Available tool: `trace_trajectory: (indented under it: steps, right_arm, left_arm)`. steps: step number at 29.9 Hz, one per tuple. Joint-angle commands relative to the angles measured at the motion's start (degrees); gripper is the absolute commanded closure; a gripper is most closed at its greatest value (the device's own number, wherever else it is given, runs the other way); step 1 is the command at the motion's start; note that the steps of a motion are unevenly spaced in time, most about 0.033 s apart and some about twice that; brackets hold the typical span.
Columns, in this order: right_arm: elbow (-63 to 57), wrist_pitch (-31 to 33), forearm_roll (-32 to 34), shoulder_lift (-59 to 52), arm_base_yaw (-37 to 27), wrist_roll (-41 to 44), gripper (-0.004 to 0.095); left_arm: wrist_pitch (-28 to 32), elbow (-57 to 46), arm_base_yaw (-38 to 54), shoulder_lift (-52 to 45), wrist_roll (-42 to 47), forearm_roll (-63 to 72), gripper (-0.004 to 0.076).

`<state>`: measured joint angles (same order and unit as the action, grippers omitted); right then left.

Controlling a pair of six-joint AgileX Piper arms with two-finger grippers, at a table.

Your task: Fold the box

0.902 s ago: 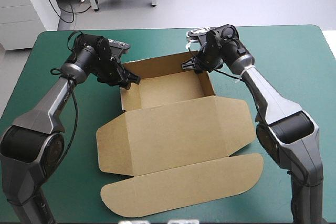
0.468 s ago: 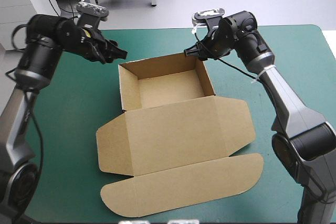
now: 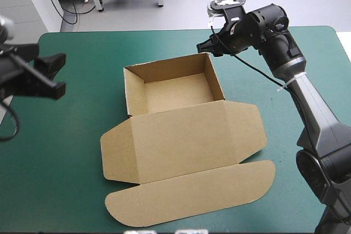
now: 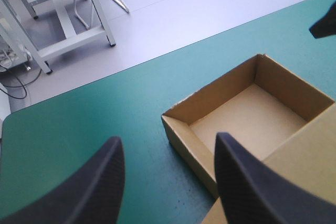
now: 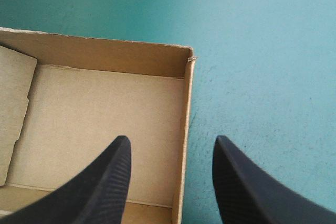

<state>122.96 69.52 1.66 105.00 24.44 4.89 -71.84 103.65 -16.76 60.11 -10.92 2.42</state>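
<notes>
The brown box (image 3: 186,135) lies on the teal-green surface (image 3: 77,146), an open tray with its lid flat. The right pincer (image 3: 206,47), spread wide and empty, hangs over the tray's corner. The left pincer (image 3: 57,73), likewise spread and empty, is well apart, with the tray ahead of it.

The brown box (image 3: 186,135) is sitting as an open tray near the middle of the teal-green cover (image 3: 71,179), its four walls standing upright at the far end. Its lid is lying flat toward the near edge, with the side flaps and rounded front flap spreading outward.
</notes>
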Motion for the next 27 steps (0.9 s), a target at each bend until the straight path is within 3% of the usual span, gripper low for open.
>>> trace_trajectory:
  steps: [1,12,20,27]
  right_arm:
    - [1.1,-2.4,0.7,-2.8,-0.2,-0.6,0.0456]
    - [1.0,-2.4,3.1,2.6,-0.2,-1.4,0.0456]
    - [1.0,-2.4,3.1,10.6,-0.2,-2.1,0.0456]
    - [1.0,-2.4,2.8,15.9,-0.2,-2.1,0.0471]
  left_arm:
    - [-1.2,-7.3,-0.2,-9.2,-2.1,-0.1,0.0420]
    - [1.7,-46.6,-0.2,-37.0,-3.1,-1.5,0.0724]
    - [13.5,-67.4,-0.2,-53.2,0.9,2.0,0.0731]
    - [14.8,-73.4,-0.2,-59.1,1.5,4.3,0.0731]
